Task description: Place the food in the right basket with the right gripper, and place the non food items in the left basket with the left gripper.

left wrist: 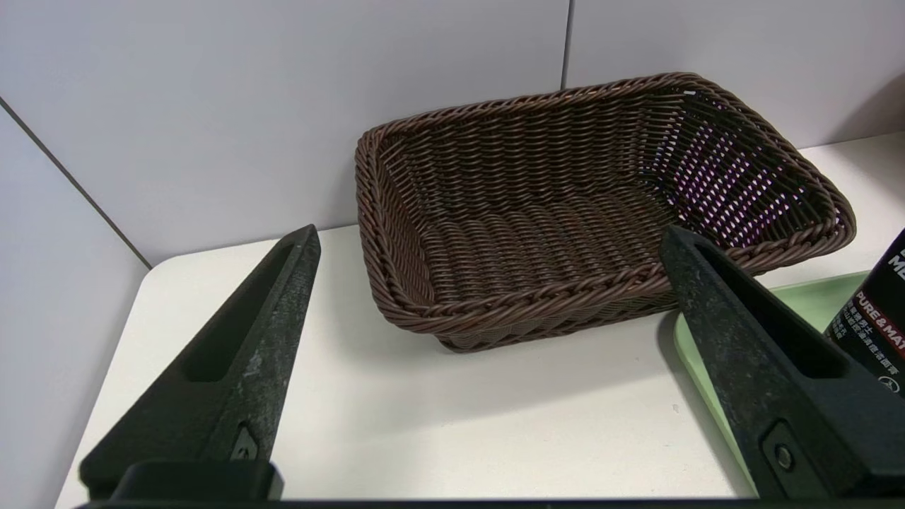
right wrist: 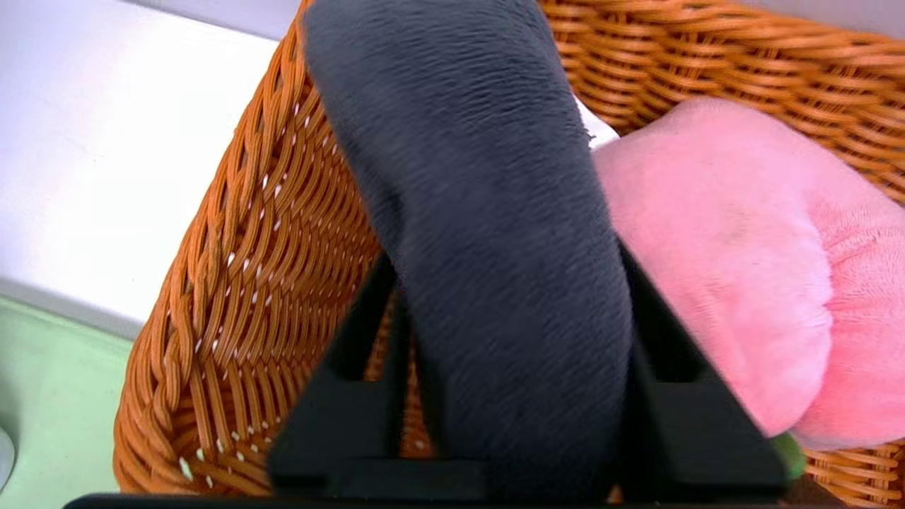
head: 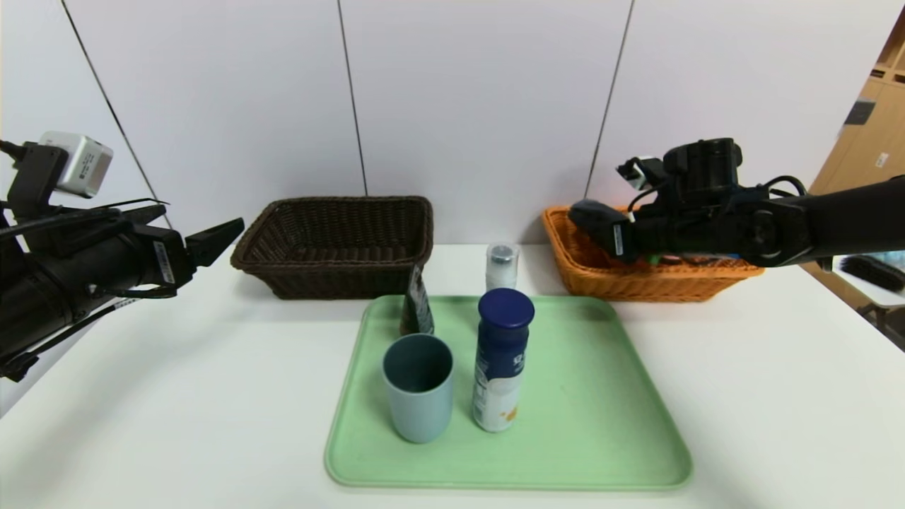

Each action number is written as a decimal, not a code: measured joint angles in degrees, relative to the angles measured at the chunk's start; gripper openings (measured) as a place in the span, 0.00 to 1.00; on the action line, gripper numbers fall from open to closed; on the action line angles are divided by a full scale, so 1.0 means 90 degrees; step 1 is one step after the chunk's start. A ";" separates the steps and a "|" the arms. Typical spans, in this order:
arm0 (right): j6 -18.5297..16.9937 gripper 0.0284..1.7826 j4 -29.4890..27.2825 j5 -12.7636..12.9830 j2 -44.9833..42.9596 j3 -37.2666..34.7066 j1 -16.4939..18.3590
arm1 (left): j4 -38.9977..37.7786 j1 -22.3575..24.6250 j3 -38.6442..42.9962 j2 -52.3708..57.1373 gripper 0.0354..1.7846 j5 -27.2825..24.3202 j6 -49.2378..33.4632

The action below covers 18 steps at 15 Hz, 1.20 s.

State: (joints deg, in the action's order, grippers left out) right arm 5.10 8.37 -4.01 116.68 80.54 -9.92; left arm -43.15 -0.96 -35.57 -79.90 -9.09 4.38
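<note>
My right gripper (head: pixel 615 230) (right wrist: pixel 503 254) hangs over the orange right basket (head: pixel 636 283) (right wrist: pixel 247 283). Its fingers stand open around a dark grey cloth (head: pixel 588 214) (right wrist: pixel 488 212), with a gap on one side. The pink plush peach (right wrist: pixel 721 247) lies in that basket beside the cloth. The navy-capped bottle (head: pixel 500 360), the grey-blue cup (head: pixel 417 385) and the black tube (head: pixel 417 304) (left wrist: pixel 877 318) stand on the green tray (head: pixel 601 424). A slim white bottle (head: pixel 501 266) stands at the back of the tray. My left gripper (head: pixel 201 219) (left wrist: pixel 489 237) hovers open and empty, short of the dark brown left basket (head: pixel 332 276) (left wrist: pixel 530 311).
Both baskets stand along the back wall, with the tray in front of and between them. The dark basket holds nothing. White tabletop lies bare to the left and right of the tray. The table's right edge lies just beyond the orange basket.
</note>
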 joint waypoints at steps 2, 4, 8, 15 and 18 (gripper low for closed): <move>0.0005 0.57 0.0043 0.0070 0.0009 0.0000 0.0001 | 0.0000 0.0000 0.0008 0.0003 0.94 0.0003 -0.0007; 0.0000 0.66 0.0049 0.0093 -0.0004 0.0000 0.0000 | 0.0000 0.0000 0.0020 0.0005 0.94 0.0003 -0.0012; -0.0015 0.78 0.0046 0.0095 -0.0205 -0.0001 0.0004 | -0.0007 0.0004 0.0091 0.0027 0.94 0.0000 -0.0019; -0.0065 0.88 0.0545 0.0389 -0.1471 -0.0837 -0.0003 | -0.0009 0.0000 0.0176 0.0112 0.94 0.0000 -0.0031; -0.0077 0.91 0.1397 0.0391 -0.2174 -0.1902 -0.0073 | -0.0009 0.0000 0.0223 0.0164 0.94 0.0000 -0.0030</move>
State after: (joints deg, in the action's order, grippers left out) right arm 4.40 20.94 -0.49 97.11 63.43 -10.58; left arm -43.24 -0.96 -33.56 -78.42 -9.09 4.11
